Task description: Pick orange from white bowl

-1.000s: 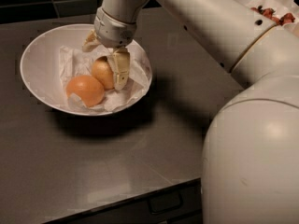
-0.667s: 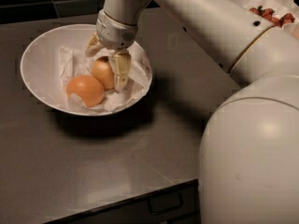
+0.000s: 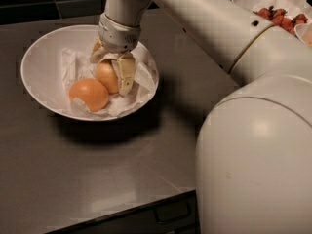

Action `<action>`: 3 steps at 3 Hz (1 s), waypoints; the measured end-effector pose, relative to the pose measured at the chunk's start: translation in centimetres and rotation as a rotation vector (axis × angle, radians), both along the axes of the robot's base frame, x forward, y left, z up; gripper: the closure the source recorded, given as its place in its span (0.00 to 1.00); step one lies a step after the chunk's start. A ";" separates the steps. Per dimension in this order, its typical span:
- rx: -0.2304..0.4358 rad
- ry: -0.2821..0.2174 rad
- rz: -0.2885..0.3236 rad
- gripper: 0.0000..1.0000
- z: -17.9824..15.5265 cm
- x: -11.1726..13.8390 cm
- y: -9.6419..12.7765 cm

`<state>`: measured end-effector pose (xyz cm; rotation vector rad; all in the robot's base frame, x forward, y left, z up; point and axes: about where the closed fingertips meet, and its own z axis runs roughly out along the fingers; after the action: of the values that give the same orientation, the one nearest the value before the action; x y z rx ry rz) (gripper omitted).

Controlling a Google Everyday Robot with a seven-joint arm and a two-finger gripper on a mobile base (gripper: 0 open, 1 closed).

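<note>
The white bowl (image 3: 39, 67), lined with crumpled white paper, stands at the left of the dark counter. Two fruits lie in it. The orange (image 3: 105, 76) is the paler, yellowish one near the bowl's middle. A deeper reddish-orange fruit (image 3: 89, 94) lies touching it at the front left. My gripper (image 3: 112, 65) reaches down into the bowl from above. One finger (image 3: 126, 73) lies against the orange's right side and the other sits behind its upper left. The fingers are closed on the orange, which still rests on the paper.
My large white arm (image 3: 253, 130) fills the right half of the view. A white bowl with red berries (image 3: 280, 13) and other dishes stand at the back right. The counter's front edge (image 3: 122, 213) runs along the bottom, with a drawer handle below.
The gripper has sunk very slightly over the orange. Both fruits and the bowl have stayed in place.
</note>
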<state>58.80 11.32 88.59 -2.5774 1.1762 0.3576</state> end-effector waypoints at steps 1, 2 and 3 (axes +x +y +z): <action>-0.005 0.001 0.002 0.20 -0.2 0.2 0.0; -0.011 0.001 0.006 0.21 -0.3 0.4 0.0; -0.016 0.001 0.010 0.20 -0.4 0.6 0.1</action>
<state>59.41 11.43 88.16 -2.5979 1.1714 0.3533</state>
